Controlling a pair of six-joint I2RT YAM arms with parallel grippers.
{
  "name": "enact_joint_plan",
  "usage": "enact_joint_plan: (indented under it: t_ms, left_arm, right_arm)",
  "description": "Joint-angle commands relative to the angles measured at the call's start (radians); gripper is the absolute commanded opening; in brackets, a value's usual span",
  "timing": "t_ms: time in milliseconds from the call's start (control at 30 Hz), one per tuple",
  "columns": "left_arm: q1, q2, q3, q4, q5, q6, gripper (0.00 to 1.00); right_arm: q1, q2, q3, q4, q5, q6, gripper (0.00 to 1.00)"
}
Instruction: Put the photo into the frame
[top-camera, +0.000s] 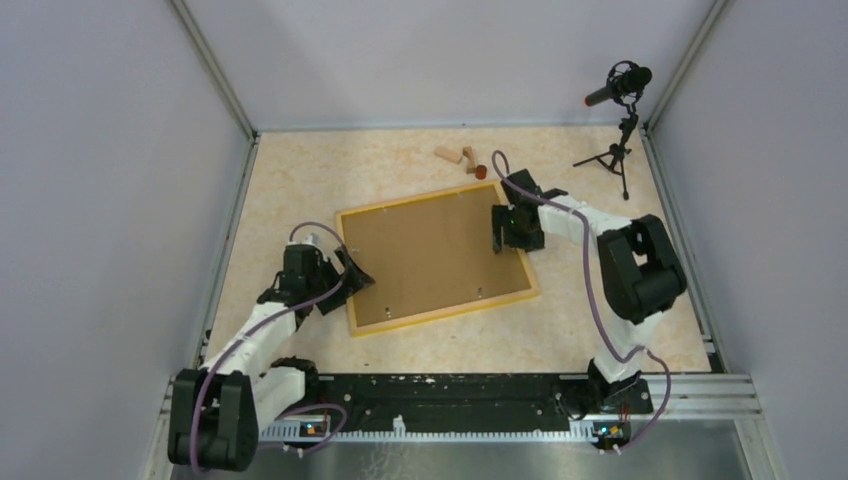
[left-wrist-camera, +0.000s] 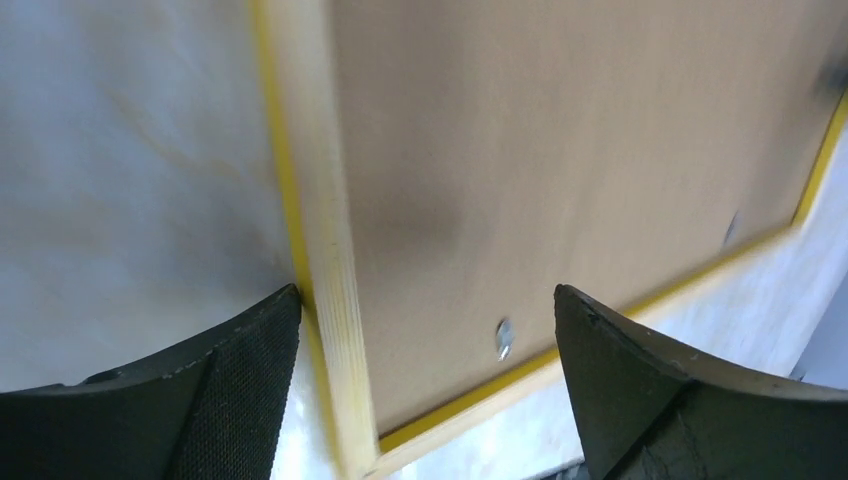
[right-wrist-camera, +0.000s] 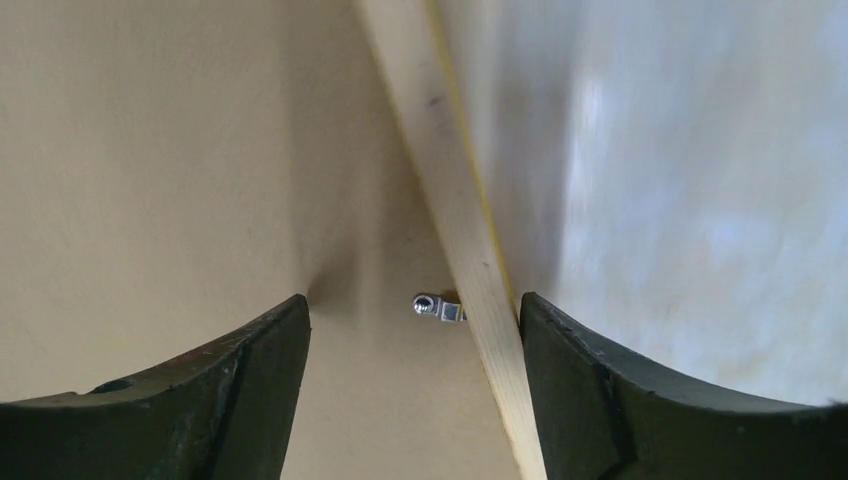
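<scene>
Frame (top-camera: 450, 311): table centre, back upward, backing board (top-camera: 430, 255) inside it.
Left gripper (top-camera: 358, 275): jaws spread, astride the rail at frame's 8 o'clock.
Right gripper (top-camera: 505, 232): jaws spread astride rail, metal tab (right-wrist-camera: 440, 307) between, 2 o'clock.

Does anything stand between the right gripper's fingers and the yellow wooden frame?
Nothing visible does. The right gripper hangs open astride the thin yellow-orange wooden frame's rail; between its fingers lie only that rail and a small metal tab on the brown backing board.
</scene>
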Motion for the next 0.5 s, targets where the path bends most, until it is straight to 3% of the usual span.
enact_joint_plan:
  t_ms: [0,67,133,267,367,467]
  left_arm:
    - [-0.265,-0.148,-0.013,-0.107,0.077,-0.209,0.94]
    - [-0.284,-0.265,0.028,-0.231,-0.003,-0.170,0.95]
    - [-0.284,-0.388,0.082,-0.297,-0.119,-0.098,0.97]
    - [-0.283,-0.562,0.082,-0.114,-0.323,-0.046,0.98]
    - [-0.282,-0.518,0.065,0.122,-0.414,-0.018,0.98]
    - [-0.280,-0.293,0.137,0.271,-0.489,0.078,0.98]
  right_arm:
    - [0.042,0.154,0.251,0.156,-0.263,0.006,0.76]
    - [0.042,0.178,0.348,0.055,-0.204,-0.016,0.80]
    - [0.045,0.156,0.398,-0.053,-0.049,-0.041,0.84]
    - [0.050,0.047,0.385,-0.224,0.238,0.046,0.89]
    - [0.052,-0.045,0.285,-0.248,0.199,0.207,0.89]
    - [0.064,-0.151,0.132,-0.179,0.080,0.341,0.88]
